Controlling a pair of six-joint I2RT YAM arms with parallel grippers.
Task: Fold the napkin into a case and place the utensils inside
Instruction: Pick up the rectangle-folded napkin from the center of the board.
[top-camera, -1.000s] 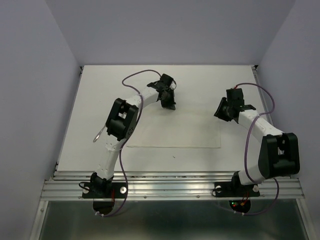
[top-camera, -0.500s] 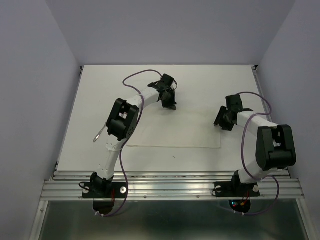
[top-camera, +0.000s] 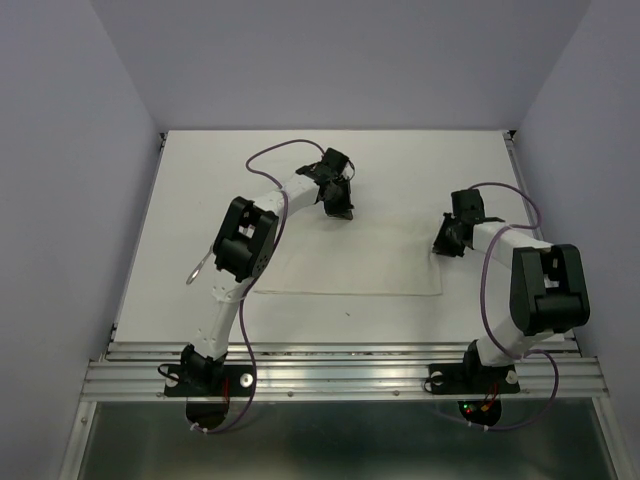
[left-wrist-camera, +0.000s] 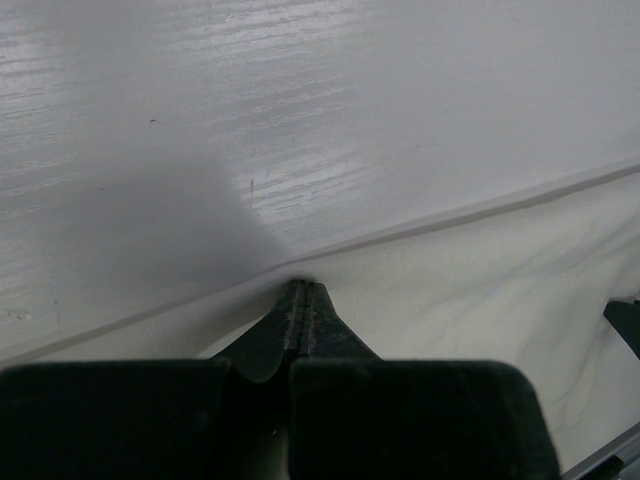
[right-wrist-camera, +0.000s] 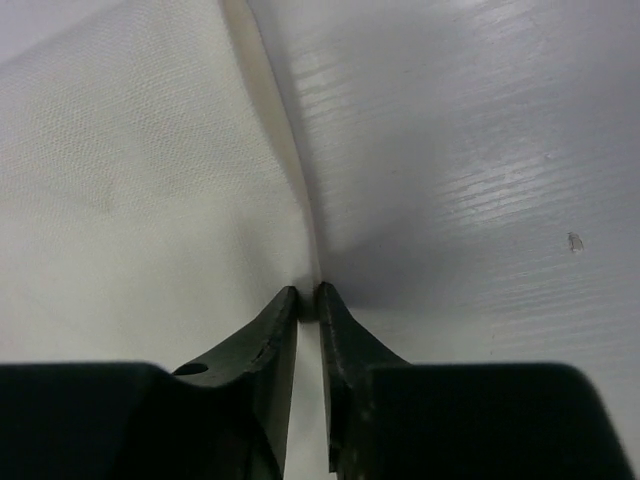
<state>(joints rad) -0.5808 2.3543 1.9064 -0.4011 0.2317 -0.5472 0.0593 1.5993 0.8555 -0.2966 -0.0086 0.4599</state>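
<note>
The napkin (top-camera: 345, 258) lies spread flat in the middle of the table (top-camera: 420, 165), between the two arms. It is a thin, soft, white rectangle with a fine woven grain, almost the same white as the smooth, faintly streaked tabletop. The left gripper (left-wrist-camera: 301, 287) is fully closed, its dark tapered tips pinching the napkin's far edge, which rises slightly to meet them. The right gripper (right-wrist-camera: 308, 292) sits at the napkin's right edge with its tips almost together, a slim gap showing, and the edge caught between them.
</note>
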